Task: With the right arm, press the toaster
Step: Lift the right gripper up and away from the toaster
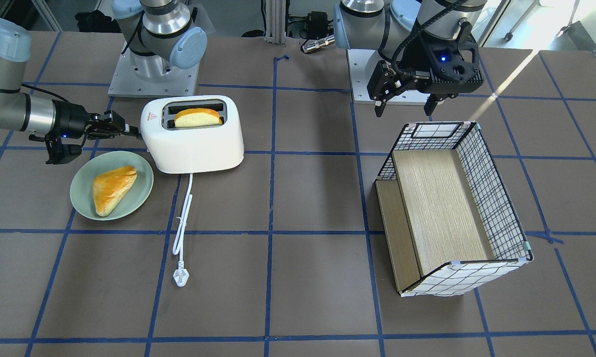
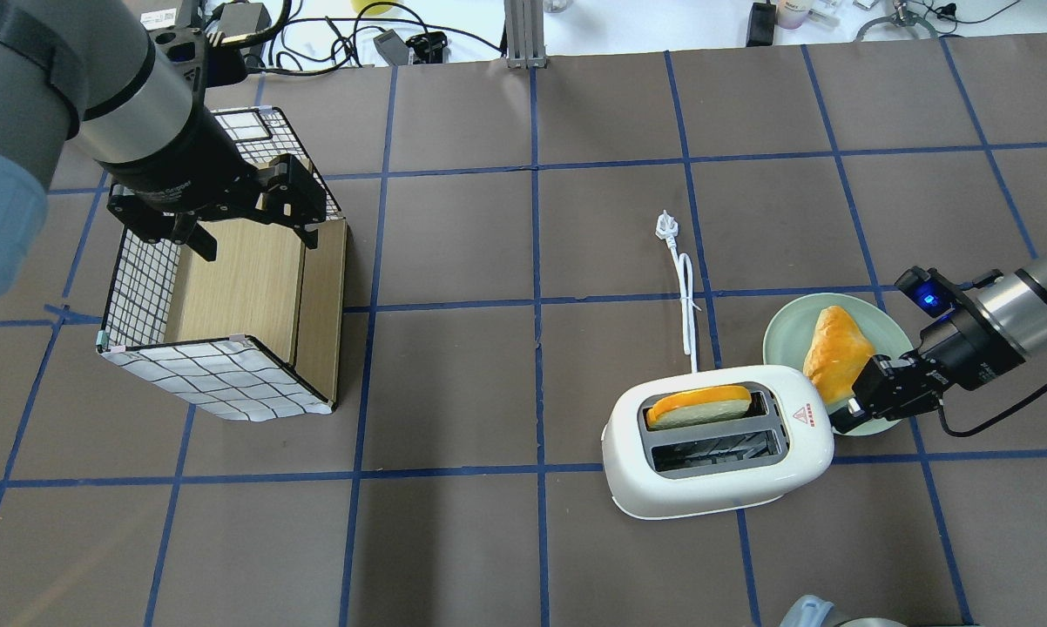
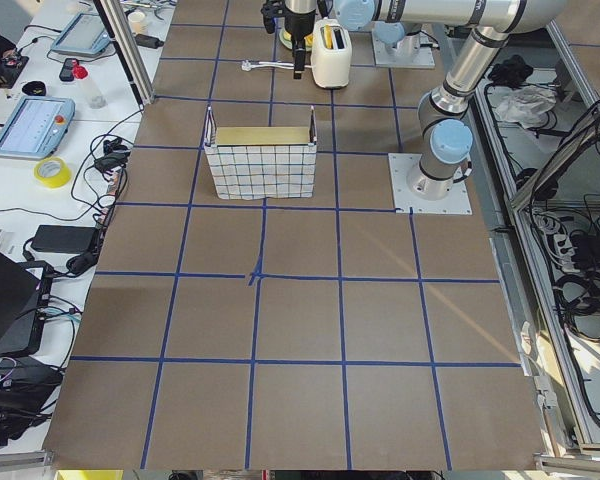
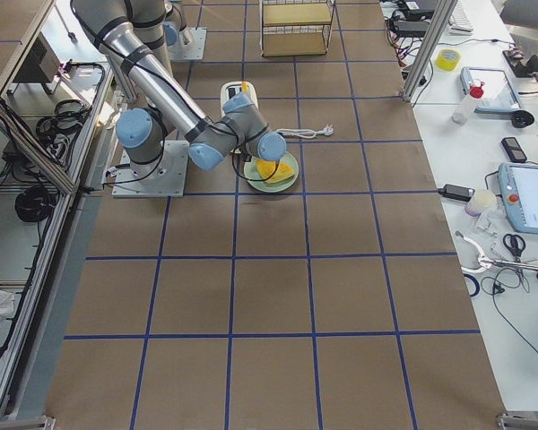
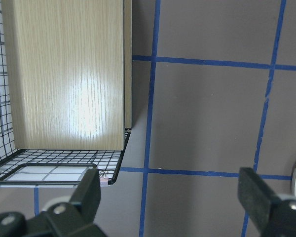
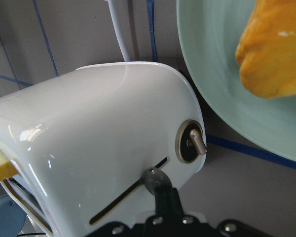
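Observation:
The glossy white toaster (image 1: 194, 141) stands on the table with an orange-crusted bread slice (image 1: 197, 117) in one slot; it also shows in the overhead view (image 2: 715, 470). My right gripper (image 1: 128, 131) is shut, and its tips touch the toaster's end at the side of the red triangle mark (image 2: 804, 415). In the right wrist view the shut tips (image 6: 163, 195) rest on the grey lever knob (image 6: 153, 178) in its slot, below a round dial (image 6: 191, 140). My left gripper (image 1: 404, 105) is open and empty, hanging above the basket's near rim.
A green plate (image 1: 82, 198) with a pastry (image 1: 112, 188) lies right under my right gripper. The toaster's white cord and loose plug (image 1: 181, 277) run across the table. A wire basket (image 1: 491, 198) with wooden shelves lies under my left gripper.

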Available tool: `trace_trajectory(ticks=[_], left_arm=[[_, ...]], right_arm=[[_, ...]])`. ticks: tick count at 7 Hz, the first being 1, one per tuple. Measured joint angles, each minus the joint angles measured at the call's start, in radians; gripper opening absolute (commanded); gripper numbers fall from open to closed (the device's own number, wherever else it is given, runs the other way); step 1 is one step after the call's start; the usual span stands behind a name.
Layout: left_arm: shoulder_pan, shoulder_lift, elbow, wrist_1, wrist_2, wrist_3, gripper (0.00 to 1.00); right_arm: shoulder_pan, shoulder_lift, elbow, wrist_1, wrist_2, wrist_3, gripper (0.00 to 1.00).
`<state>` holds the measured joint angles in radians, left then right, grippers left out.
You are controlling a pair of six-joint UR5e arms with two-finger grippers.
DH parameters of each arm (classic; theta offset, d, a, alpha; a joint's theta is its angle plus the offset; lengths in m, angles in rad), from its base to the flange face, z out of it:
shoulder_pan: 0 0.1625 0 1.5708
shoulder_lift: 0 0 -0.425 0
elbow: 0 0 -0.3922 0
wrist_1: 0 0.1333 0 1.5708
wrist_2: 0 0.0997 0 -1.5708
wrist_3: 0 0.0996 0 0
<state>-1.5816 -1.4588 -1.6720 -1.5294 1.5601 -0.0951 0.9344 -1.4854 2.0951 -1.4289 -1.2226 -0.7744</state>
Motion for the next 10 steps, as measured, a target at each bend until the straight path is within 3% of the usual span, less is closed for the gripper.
trace_trajectory(ticks=[1, 2, 7, 10], left_arm=[[0.0, 0.0, 0.0, 0.0, 0.0, 0.0, 1.0], [0.0, 0.0, 0.0, 0.0, 0.0, 0.0, 1.0], [0.0, 0.0, 0.001, 0.0, 0.0, 0.0, 1.0], [0.0, 0.0, 0.001, 0.0, 0.0, 0.0, 1.0]], right_arm=[[0.001, -0.008, -0.016, 0.015, -0.003, 0.028, 0.84], [0.001, -0.02, -0.04, 0.038, -0.003, 0.068, 1.0], [0.022, -0.08, -0.345, 0.154, -0.088, 0.302, 1.0], [0.159, -0.115, -0.48, 0.141, -0.173, 0.494, 1.0]])
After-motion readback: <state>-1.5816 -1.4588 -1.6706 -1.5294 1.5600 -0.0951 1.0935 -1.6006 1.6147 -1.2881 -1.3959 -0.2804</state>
